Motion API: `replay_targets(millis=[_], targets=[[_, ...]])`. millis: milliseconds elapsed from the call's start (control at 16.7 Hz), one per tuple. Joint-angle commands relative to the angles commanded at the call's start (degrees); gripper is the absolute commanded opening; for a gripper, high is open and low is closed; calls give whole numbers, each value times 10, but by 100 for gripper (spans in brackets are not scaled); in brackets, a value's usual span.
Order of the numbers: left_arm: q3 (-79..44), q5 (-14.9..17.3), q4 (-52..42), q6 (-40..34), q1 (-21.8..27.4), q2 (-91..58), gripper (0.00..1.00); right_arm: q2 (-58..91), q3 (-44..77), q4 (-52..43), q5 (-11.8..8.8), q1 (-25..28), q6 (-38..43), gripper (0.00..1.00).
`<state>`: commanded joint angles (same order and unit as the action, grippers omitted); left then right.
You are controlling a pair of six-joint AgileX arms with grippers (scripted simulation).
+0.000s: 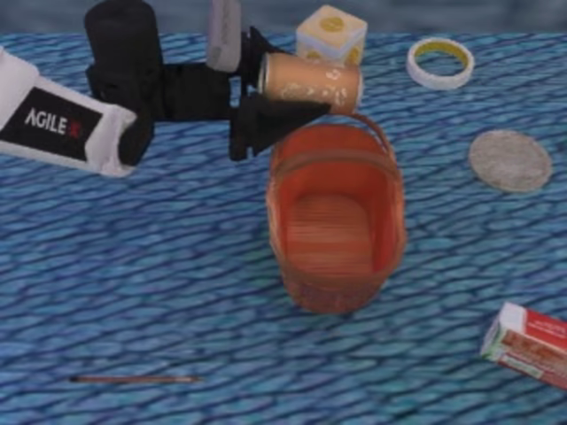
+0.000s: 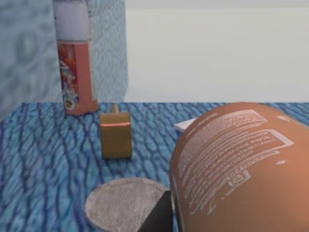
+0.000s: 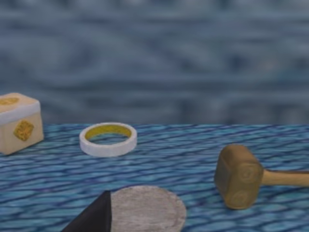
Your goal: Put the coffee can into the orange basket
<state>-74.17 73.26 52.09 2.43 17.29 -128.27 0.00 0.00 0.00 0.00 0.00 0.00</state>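
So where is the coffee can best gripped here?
Across its round side wall, as the left gripper does now: the coffee can lies horizontal above the orange basket's far rim, fingers on opposite sides, approaching from the table's left.

The left AgileX arm, white-sleeved with black wrist housing, reaches in from the surface's upper left in the top view, its wrist level. The left claw (image 1: 285, 96) points right, its two dark fingers (image 1: 266, 126) closed around the tan-orange cylindrical coffee can (image 1: 310, 82), held on its side. Of the right claw, only one dark fingertip (image 3: 91, 216) shows, low near the surface.
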Motion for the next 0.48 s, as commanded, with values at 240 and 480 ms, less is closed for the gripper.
replay_targets(millis=[240, 480], targets=[[18, -2, 43, 0, -4, -29, 0, 0, 0, 0, 0, 0, 0, 100], [18, -2, 43, 0, -4, -29, 8, 0, 0, 0, 0, 0, 0, 100]])
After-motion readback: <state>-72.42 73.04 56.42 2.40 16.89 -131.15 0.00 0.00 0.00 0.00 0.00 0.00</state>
